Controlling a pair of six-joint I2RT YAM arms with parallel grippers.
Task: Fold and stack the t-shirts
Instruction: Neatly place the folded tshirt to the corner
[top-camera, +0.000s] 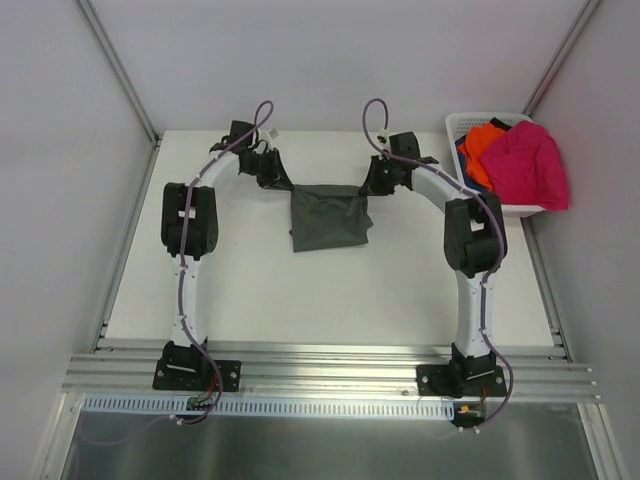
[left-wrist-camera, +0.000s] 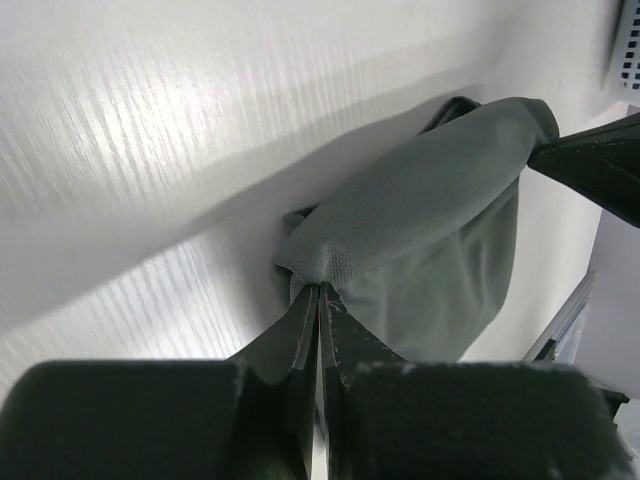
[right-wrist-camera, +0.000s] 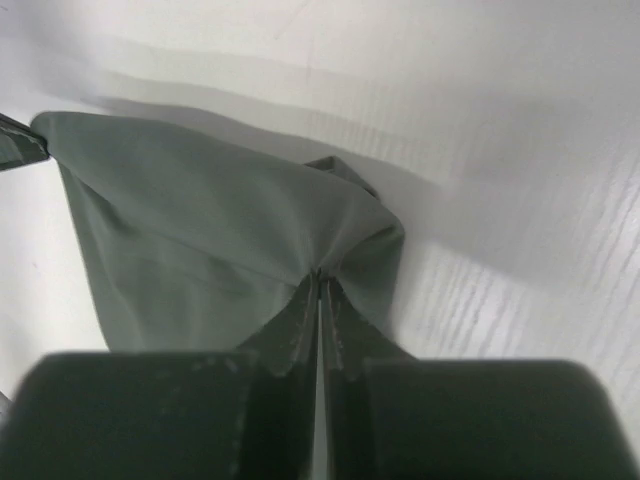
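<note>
Both grippers pinch the dark grey-green t-shirt (top-camera: 328, 222) along its far edge. The left gripper (left-wrist-camera: 318, 292) has its jaws pressed together on the left corner, and the right gripper (right-wrist-camera: 320, 276) is clamped the same way on the right corner. The cloth spans between them over the far middle of the table (top-camera: 330, 300); whether its lower edge touches the surface cannot be told. In the white basket (top-camera: 468, 122) at the far right lie a magenta-pink t-shirt (top-camera: 530, 165) and an orange t-shirt (top-camera: 483, 143) — a sliver of blue cloth (top-camera: 461, 150) shows beside them.
</note>
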